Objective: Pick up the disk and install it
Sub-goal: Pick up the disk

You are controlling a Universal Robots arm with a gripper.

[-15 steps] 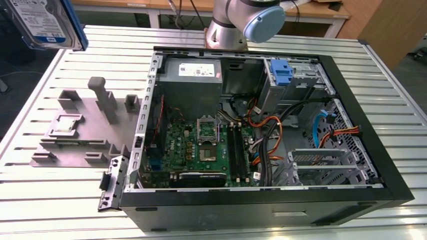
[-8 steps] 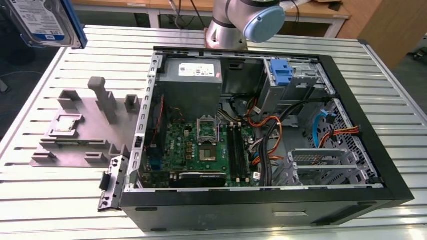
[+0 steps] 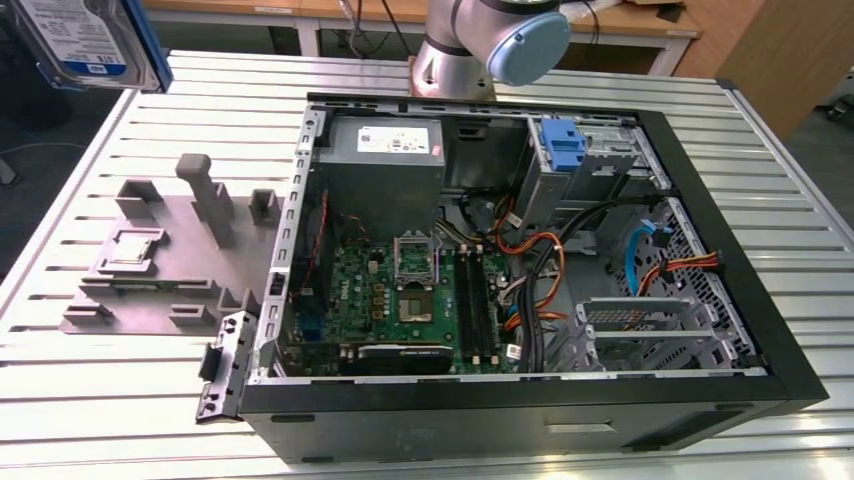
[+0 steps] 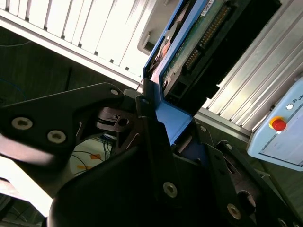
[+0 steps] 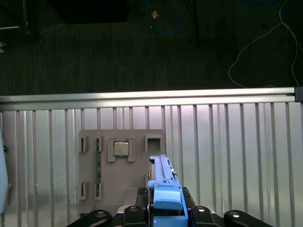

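Observation:
The disk (image 3: 83, 38) hangs high at the exterior view's far left, its blue-and-white label facing the camera and a blue rail along its edge. In the second wrist view the disk (image 4: 201, 40) shows its green circuit board, connector pins and blue rail, and my gripper (image 4: 161, 113) is shut on its blue end. In the first wrist view the disk (image 5: 163, 177) appears edge-on as a blue strip rising from my gripper (image 5: 166, 210), above the slatted table.
An open computer case (image 3: 787, 385) lies on the slatted table, with a motherboard, cables and an upright blue latch (image 3: 563, 150) at a drive bay. A grey parts holder (image 3: 200, 270) with a chip (image 5: 120, 149) sits beside it. A pendant's red button (image 4: 279, 124) lies nearby.

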